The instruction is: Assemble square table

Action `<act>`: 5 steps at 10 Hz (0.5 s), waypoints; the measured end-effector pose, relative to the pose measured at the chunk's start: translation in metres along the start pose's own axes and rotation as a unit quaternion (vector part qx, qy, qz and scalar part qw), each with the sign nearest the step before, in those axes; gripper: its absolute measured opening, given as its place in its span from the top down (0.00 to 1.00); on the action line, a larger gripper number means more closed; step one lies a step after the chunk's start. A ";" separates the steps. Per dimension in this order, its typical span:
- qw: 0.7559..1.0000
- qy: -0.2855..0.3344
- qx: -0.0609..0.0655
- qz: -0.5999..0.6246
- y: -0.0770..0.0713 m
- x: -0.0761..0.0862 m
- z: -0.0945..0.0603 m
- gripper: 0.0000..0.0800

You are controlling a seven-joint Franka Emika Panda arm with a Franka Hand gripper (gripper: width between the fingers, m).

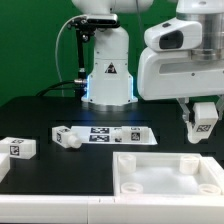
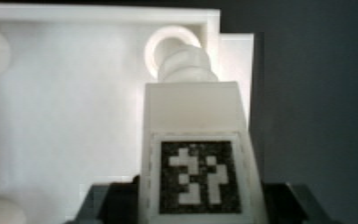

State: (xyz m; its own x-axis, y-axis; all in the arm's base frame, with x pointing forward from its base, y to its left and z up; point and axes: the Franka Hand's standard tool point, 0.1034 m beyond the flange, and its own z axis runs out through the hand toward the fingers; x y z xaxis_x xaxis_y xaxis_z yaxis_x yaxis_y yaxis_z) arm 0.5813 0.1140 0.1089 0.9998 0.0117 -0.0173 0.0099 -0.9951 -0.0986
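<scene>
The white square tabletop lies at the front right of the black table, its rim up and round corner sockets showing. My gripper hangs over its far right corner, shut on a white tagged leg held tilted above the tray. In the wrist view the leg fills the middle, tag facing the camera, its threaded end pointing at one of the tabletop's corner sockets. Three more white legs lie on the table: one at the exterior view's far left, one beside the marker board, one on that board.
The marker board lies flat behind the tabletop. The robot's white base stands at the back centre with a black cable at its left. A green wall closes the back.
</scene>
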 end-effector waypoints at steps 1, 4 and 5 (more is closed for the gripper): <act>0.999 0.047 -0.001 -0.014 0.000 0.020 -0.006 0.64; 0.985 0.159 -0.014 -0.063 -0.001 0.046 -0.017 0.64; 0.979 0.194 -0.013 -0.063 0.000 0.046 -0.017 0.64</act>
State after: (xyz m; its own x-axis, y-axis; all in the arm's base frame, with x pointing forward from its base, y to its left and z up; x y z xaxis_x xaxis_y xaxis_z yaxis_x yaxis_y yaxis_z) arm 0.6272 0.1125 0.1249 0.9222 0.1014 0.3733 0.1288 -0.9904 -0.0494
